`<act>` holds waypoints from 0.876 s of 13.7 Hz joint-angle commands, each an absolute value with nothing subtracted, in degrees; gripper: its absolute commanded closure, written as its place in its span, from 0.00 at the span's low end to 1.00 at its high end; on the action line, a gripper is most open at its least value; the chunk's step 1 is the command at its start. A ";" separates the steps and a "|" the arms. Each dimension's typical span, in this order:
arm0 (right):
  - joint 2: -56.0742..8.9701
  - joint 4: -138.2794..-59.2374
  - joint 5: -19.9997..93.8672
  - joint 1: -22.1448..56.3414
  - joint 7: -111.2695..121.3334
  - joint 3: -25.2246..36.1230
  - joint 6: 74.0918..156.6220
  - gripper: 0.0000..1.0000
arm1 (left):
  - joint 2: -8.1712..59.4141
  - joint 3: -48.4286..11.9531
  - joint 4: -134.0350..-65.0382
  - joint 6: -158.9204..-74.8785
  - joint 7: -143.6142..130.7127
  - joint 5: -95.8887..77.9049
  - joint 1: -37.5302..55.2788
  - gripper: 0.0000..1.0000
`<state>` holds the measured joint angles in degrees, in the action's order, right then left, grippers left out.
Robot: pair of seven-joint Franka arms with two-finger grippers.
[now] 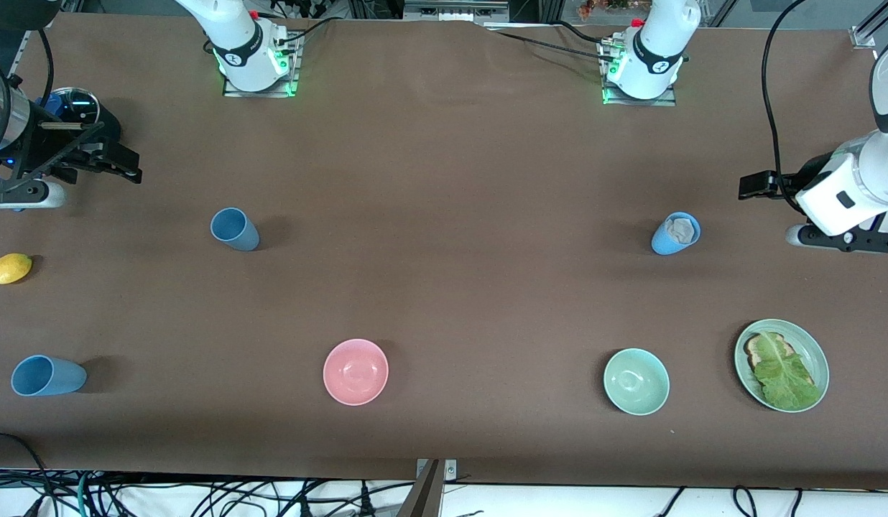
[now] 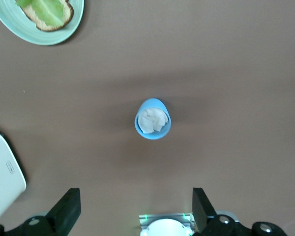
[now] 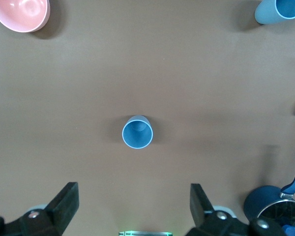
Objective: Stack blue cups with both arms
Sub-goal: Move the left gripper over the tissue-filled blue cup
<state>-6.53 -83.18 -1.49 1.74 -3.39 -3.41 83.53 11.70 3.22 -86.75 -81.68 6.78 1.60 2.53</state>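
Three blue cups stand upright on the brown table. One empty blue cup (image 1: 235, 228) is toward the right arm's end and shows in the right wrist view (image 3: 137, 132). A second empty one (image 1: 47, 375) stands nearer the front camera by the table's end (image 3: 278, 11). The third (image 1: 675, 233), toward the left arm's end, holds crumpled white paper (image 2: 153, 119). My right gripper (image 1: 126, 165) is open and empty, up in the air at its end of the table (image 3: 133, 209). My left gripper (image 1: 754, 185) is open and empty at its end (image 2: 135, 211).
A pink bowl (image 1: 355, 371) and a pale green bowl (image 1: 636, 381) sit near the front edge. A green plate (image 1: 810, 352) carries toast and lettuce. A lemon (image 1: 9, 268) lies by the right arm's end. A shiny pot with a blue item (image 1: 74, 106) stands there too.
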 commanded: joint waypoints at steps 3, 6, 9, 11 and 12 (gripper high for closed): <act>-6.24 -83.58 -0.62 1.76 -2.29 -3.16 83.50 0.00 | 9.67 5.45 -96.57 -92.00 11.51 2.55 2.72 0.00; -6.41 -83.85 -0.62 1.76 -2.29 -3.08 83.58 0.00 | 8.09 5.80 -102.72 -98.24 11.51 2.55 2.90 0.00; -6.59 -84.90 -0.62 1.76 -2.29 -3.08 84.28 0.00 | 4.67 5.89 -111.07 -106.68 11.51 2.55 3.25 0.00; -6.59 -86.21 -0.62 1.76 -2.37 -3.08 85.51 0.00 | 3.00 5.89 -114.85 -109.76 11.51 2.64 3.34 0.00; -6.50 -86.48 -0.62 1.67 -2.37 -3.08 85.78 0.00 | 2.12 5.89 -116.87 -111.60 11.51 2.64 3.25 0.00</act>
